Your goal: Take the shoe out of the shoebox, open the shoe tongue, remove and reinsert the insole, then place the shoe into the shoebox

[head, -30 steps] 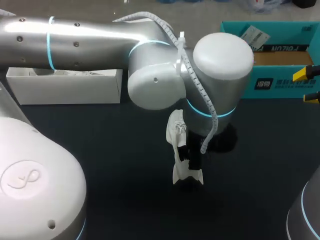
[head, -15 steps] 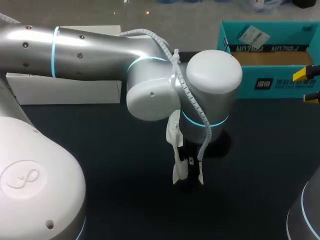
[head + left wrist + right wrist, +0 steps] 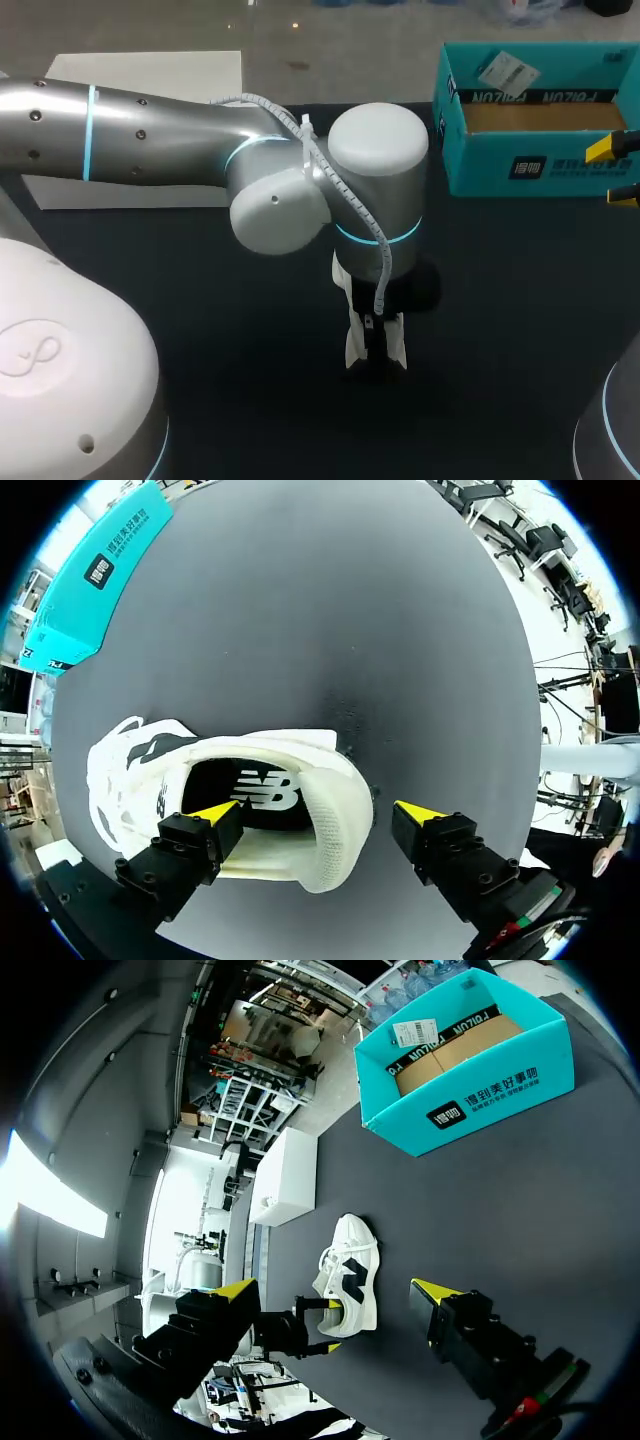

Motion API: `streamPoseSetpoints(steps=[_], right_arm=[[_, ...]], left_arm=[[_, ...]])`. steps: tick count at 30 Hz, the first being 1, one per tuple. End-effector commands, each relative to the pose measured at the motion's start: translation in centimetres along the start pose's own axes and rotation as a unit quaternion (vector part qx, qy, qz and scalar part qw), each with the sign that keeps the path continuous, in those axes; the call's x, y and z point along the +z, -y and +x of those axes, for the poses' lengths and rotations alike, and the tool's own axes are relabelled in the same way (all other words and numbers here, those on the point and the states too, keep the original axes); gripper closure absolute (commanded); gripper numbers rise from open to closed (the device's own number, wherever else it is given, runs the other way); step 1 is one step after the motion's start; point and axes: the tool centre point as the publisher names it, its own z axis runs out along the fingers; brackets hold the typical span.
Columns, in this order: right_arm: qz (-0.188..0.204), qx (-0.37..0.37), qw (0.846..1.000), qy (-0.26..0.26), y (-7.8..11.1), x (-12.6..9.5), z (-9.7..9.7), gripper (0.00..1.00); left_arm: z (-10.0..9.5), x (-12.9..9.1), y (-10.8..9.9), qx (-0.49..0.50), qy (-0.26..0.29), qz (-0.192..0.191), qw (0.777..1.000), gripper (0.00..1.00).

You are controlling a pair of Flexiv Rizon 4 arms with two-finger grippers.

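Observation:
A white shoe with black accents lies on the dark table, sole down. My left gripper hangs open over its heel. One yellow tip is inside the shoe's opening and the other stands outside the heel, apart from it. In the head view my left wrist covers most of the shoe, and the left gripper points down at it. The teal shoebox stands open at the far right. My right gripper is open and holds nothing at the right edge, beside the box. The right wrist view shows the shoe far ahead of the right gripper.
A white box sits at the far left of the table, partly behind my left arm. A card and brown paper lie inside the teal shoebox. Bare dark table surrounds the shoe.
My left gripper has opened wide and come down over the shoe's heel. The left arm's wrist has swung towards the near left and now covers more of the shoe. The right arm has not moved.

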Motion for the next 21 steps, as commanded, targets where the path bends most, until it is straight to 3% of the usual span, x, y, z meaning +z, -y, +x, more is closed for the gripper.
streamPoseSetpoints(steps=[1,10,11,14,16,18,20,21], right_arm=[[0.0,0.001,1.0,0.002,0.1,0.1,0.0,0.0],[0.0,0.001,1.0,0.002,0.1,0.1,0.0,0.0],[0.0,0.001,1.0,0.002,0.1,0.1,0.0,0.0],[0.0,0.001,1.0,0.002,0.1,0.1,0.0,0.0],[0.0,0.001,1.0,0.002,0.1,0.1,0.0,0.0],[0.0,0.001,1.0,0.002,0.1,0.1,0.0,0.0],[0.0,0.001,1.0,0.002,0.1,0.1,0.0,0.0],[0.0,0.001,1.0,0.002,0.1,0.1,0.0,0.0]], left_arm=[[-0.1,1.4,0.6,0.005,-0.013,-0.001,1.0,0.0],[0.1,2.8,0.8,0.006,-0.036,-0.004,0.999,0.0],[0.1,2.8,0.9,0.005,-0.038,-0.003,0.999,0.04],[0.4,3.0,0.9,0.005,-0.045,-0.008,0.999,0.45],[0.6,3.1,0.7,0.004,-0.048,-0.017,0.999,0.59],[0.7,3.0,0.5,-0.002,-0.049,-0.018,0.999,0.85],[0.8,2.7,0.4,-0.004,-0.048,-0.02,0.999,1.0],[0.9,2.5,0.4,-0.006,-0.047,-0.021,0.999,1.0]])
